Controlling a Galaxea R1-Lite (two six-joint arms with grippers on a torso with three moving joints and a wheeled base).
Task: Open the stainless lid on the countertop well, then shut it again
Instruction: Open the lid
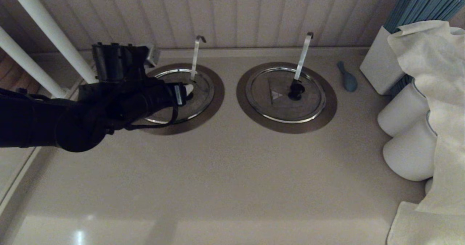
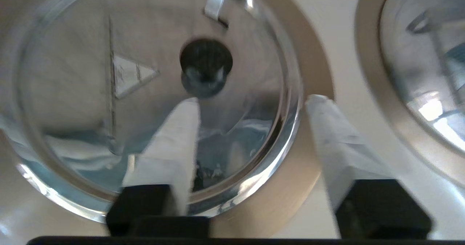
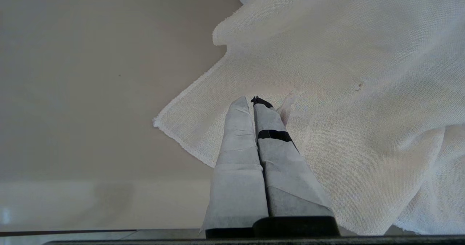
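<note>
Head view first: two round brushed-steel lids sit flat in wide dull-bronze collars set in a smooth beige counter [image 1: 218,172]. The left gripper [image 1: 183,92] hangs over the left-hand lid [image 1: 201,92], whose thin rod [image 1: 195,58] ends in a curled hook. The twin lid [image 1: 285,94] lies well apart to the right, near a small blue spoon [image 1: 347,77] and white jars [image 1: 407,129] draped with cloth [image 1: 436,74].

Left wrist view: the lid shows a black knob [image 2: 206,61] and a triangle sticker [image 2: 132,75]. The paper-wrapped fingers [image 2: 174,143] are spread wide, one over the lid below the knob, the other over the collar [image 2: 308,49], grasping nothing.

Right wrist view: the right gripper [image 3: 253,101] has its fingers pressed together, empty, above the woven white cloth.
</note>
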